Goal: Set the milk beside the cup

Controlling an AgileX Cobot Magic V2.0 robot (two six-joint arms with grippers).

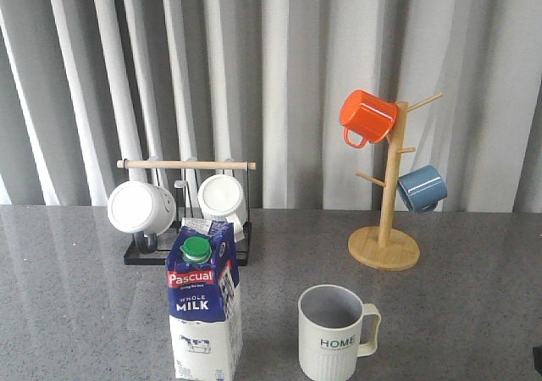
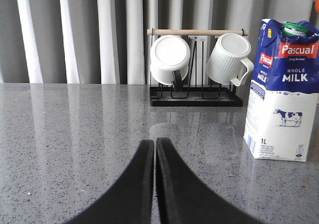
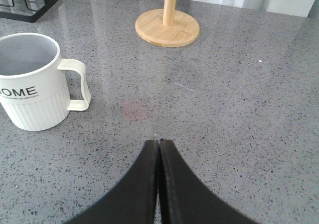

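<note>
The milk [image 1: 203,309] is a tall blue-and-white carton with a green cap. It stands upright near the table's front, left of the cup. It also shows in the left wrist view [image 2: 283,92]. The cup [image 1: 333,334] is a cream ribbed mug marked "HOME", with its handle to the right; it also shows in the right wrist view [image 3: 32,82]. A gap of bare table lies between milk and cup. My left gripper [image 2: 155,142] is shut and empty, low over the table, left of the milk. My right gripper [image 3: 159,143] is shut and empty, right of the cup. Only a sliver of my right gripper shows in the front view.
A black rack [image 1: 188,250] with a wooden bar holds two plain white mugs [image 1: 141,207] behind the milk. A wooden mug tree [image 1: 385,247] at the back right carries an orange mug [image 1: 367,117] and a blue mug [image 1: 422,188]. Grey curtains hang behind the grey speckled table [image 1: 76,296].
</note>
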